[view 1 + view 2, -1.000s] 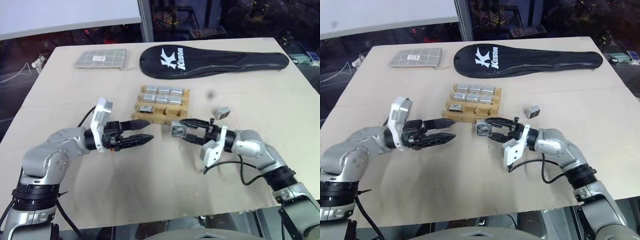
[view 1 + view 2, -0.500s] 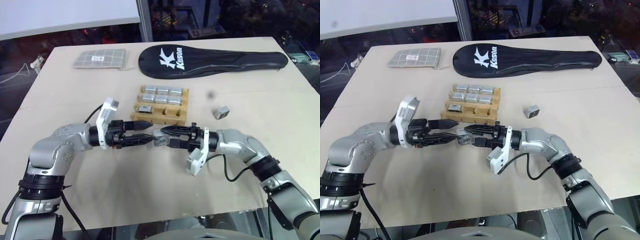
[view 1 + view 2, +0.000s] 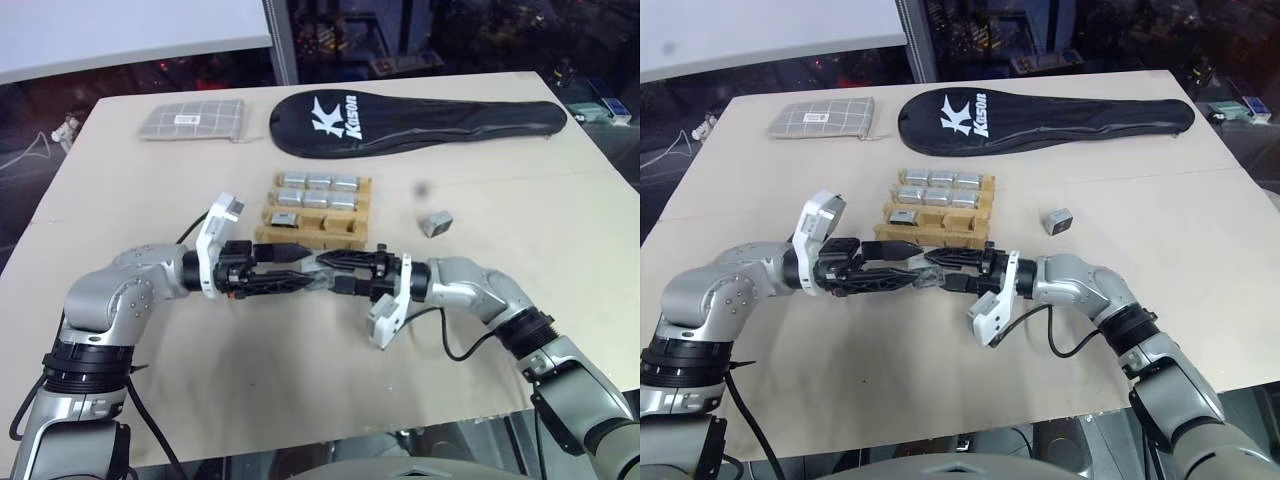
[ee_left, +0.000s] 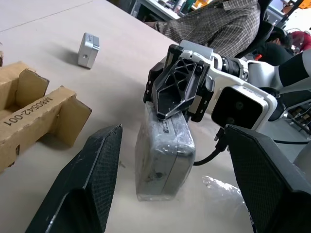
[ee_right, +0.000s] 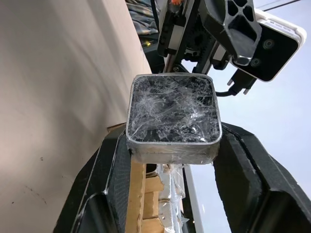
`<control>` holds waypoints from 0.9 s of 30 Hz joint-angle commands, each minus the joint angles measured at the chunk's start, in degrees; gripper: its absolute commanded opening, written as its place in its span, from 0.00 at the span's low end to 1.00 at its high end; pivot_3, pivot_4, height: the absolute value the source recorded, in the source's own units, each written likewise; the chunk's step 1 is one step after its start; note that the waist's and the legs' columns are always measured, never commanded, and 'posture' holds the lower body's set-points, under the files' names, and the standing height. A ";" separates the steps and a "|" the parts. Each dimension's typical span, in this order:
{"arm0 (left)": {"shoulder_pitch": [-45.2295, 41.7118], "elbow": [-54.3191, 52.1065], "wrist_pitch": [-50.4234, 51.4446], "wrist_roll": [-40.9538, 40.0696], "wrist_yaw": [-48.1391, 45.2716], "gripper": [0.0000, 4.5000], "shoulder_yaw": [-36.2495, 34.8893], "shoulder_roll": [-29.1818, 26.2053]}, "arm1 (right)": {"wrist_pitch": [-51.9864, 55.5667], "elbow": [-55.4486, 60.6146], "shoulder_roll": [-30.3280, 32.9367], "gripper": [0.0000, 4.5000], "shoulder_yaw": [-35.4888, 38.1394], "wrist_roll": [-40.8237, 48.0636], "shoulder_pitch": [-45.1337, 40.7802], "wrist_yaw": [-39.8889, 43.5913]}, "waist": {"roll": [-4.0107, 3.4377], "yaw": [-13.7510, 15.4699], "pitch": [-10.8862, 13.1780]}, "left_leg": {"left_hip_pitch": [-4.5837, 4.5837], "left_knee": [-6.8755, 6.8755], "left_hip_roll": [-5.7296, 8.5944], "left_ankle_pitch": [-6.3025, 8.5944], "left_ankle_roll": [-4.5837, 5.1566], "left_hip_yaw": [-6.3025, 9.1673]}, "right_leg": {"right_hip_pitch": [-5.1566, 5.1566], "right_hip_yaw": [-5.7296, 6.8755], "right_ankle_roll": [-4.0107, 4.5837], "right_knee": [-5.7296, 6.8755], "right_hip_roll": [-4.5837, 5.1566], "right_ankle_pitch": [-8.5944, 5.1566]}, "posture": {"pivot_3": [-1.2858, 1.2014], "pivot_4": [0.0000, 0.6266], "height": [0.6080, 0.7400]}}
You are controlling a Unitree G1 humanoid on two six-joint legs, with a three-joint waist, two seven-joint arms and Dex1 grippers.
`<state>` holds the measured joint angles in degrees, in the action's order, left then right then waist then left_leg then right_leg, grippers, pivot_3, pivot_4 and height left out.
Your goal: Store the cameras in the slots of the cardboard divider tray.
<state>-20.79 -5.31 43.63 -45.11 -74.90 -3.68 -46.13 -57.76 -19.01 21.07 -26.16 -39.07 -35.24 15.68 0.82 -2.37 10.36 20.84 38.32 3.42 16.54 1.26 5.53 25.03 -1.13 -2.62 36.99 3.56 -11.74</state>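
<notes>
**Camera held between two grippers in front of the tray**

The tray [image 3: 318,208] holds seven cameras. Just before it, the right gripper [image 3: 322,272] grips a camera [image 4: 164,155]; the left gripper [image 3: 300,268] straddles it, spread. Another camera [image 3: 435,222] lies right of the tray.

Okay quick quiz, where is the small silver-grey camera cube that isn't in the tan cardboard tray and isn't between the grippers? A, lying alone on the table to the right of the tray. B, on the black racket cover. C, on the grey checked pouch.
A: the loose silver-grey camera cube lies alone on the beige table, right of the tan cardboard divider tray.
</notes>
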 commanded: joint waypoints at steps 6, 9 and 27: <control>-1.28 0.43 -1.01 1.70 -2.02 0.77 0.93 -0.63 | 1.36 2.13 -0.69 0.42 -0.39 1.46 -0.41 -0.46 | 0.00 -0.02 0.00 | -0.01 0.00 0.00 0.00 0.00 -0.02 | 0.00 -0.02 0.00 0.02 -0.01 0.00 | 0.52 0.24 1.00; -1.28 0.72 -0.95 2.12 -2.74 0.77 1.31 -0.88 | 2.11 2.61 -0.90 0.42 -0.49 1.67 -0.22 -0.33 | 0.00 -0.02 0.00 | -0.01 0.00 0.00 0.00 0.00 -0.02 | 0.01 -0.03 0.00 0.02 -0.01 0.00 | 0.52 0.24 1.00; -3.02 3.74 -2.85 4.08 -3.98 0.18 1.52 -0.18 | 5.58 3.70 -0.69 0.42 -0.84 5.66 0.46 1.86 | 0.02 -0.03 -0.01 | 0.03 0.00 -0.01 0.00 0.00 -0.13 | 0.12 -0.13 0.01 0.10 -0.02 0.01 | 0.52 0.24 1.00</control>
<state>-23.11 -1.51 40.82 -40.58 -77.44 -1.77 -46.27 -53.91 -18.44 20.39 -27.83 -36.20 -35.14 16.42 0.84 -2.40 10.35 20.87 38.32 3.42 16.54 1.27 5.40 25.15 -1.26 -2.61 37.09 3.54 -11.74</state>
